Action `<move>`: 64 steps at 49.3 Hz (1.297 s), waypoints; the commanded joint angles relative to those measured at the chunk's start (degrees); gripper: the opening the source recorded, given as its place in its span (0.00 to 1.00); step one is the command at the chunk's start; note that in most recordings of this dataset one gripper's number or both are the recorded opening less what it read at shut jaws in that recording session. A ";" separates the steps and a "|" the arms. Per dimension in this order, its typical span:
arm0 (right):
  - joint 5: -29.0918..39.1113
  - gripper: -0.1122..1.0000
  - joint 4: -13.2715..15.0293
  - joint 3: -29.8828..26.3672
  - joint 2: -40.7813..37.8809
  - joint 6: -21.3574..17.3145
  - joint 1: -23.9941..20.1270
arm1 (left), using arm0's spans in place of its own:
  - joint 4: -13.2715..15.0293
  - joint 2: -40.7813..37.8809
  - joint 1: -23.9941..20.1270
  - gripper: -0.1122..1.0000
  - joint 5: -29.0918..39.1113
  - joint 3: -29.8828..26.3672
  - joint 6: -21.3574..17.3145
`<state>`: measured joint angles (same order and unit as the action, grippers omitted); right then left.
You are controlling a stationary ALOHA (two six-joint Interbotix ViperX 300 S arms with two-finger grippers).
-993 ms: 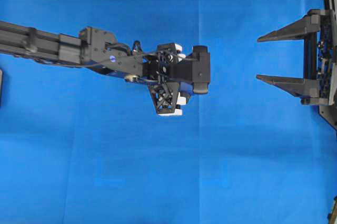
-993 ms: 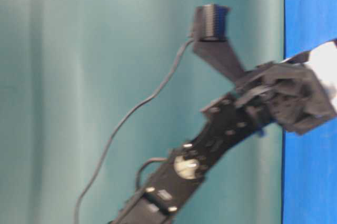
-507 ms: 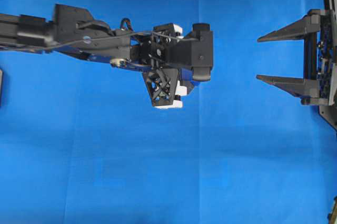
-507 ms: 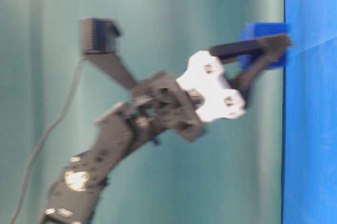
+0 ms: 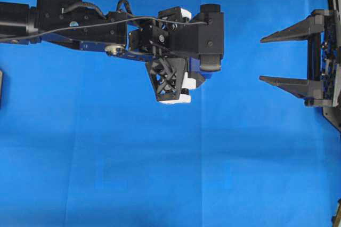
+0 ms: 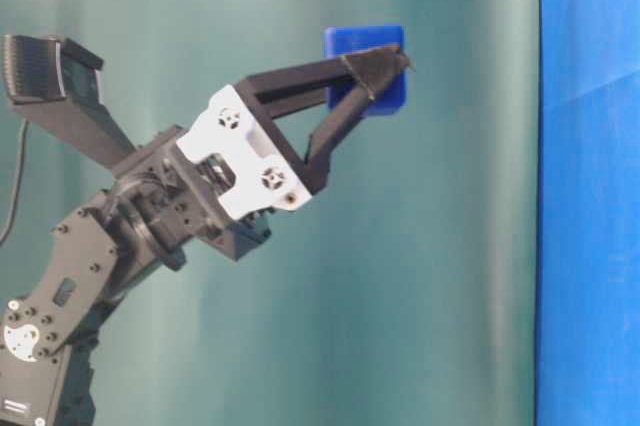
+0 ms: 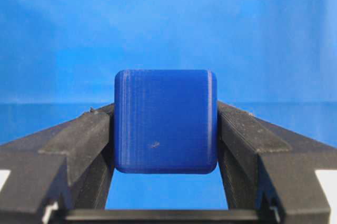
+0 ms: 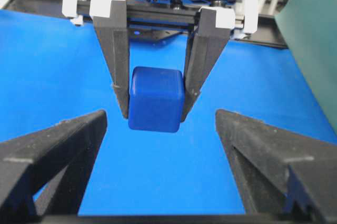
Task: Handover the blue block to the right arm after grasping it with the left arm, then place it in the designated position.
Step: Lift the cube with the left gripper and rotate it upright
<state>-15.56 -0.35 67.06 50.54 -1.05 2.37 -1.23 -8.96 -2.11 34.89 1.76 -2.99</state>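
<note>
overhead exterior: left arm (image 5: 80,22) reaches from the left edge of the blue cloth (image 5: 160,173) toward its middle; left gripper (image 5: 210,70) points down, block hidden beneath it. right gripper (image 5: 282,59) waits at the right edge, fingers spread wide, nothing between them.

table-level exterior: blue block (image 6: 366,68) pinched at the fingertips (image 6: 375,64) of the left gripper, lifted clear of the cloth.

left wrist: block (image 7: 165,121) clamped squarely between both fingers, jaws about half closed on it.

right wrist: block (image 8: 156,105) hangs in the left gripper, ahead of the right arm's open fingers (image 8: 52,150), not yet between them.

status: grasp and lift done; handover and placing remain.
</note>
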 commanded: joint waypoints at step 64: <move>-0.26 0.97 -0.09 -0.70 -0.79 -0.09 0.09 | -0.26 3.52 0.00 0.54 0.18 -1.67 0.09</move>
<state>-15.56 -0.35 67.06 50.10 -1.05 2.37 -1.32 -8.00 -2.11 35.33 1.32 -2.99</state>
